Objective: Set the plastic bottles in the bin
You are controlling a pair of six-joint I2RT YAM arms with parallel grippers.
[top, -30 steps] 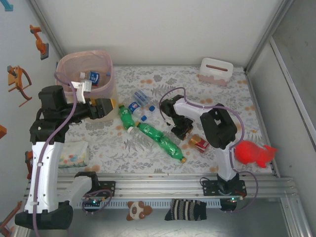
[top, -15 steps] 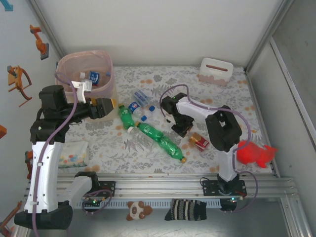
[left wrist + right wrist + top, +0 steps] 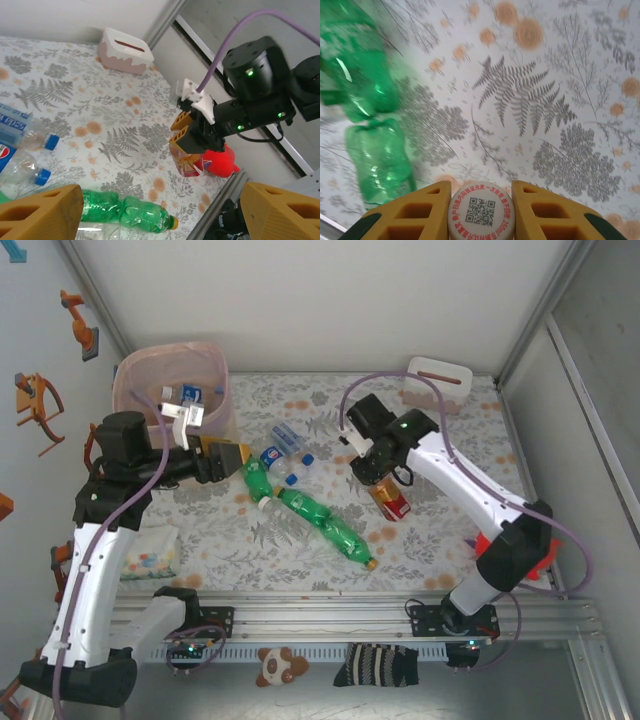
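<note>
Top external: finds the right gripper [image 3: 385, 485] clamped on a red-labelled bottle [image 3: 391, 503] over the flowered table [image 3: 450, 440], right of two green bottles [image 3: 325, 523] lying on it. Finds the left gripper [image 3: 228, 456] gaping wide, empty, just beside the bin [image 3: 215, 360]. Spots blue-labelled bottles [image 3: 188, 395] inside it, clear bottles [image 3: 285, 445] lying nearby.

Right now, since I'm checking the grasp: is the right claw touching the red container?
Touching. In the right wrist view, the right claw's yellow fingers press both sides of the red container's white QR-coded lid, with no gap.
</note>
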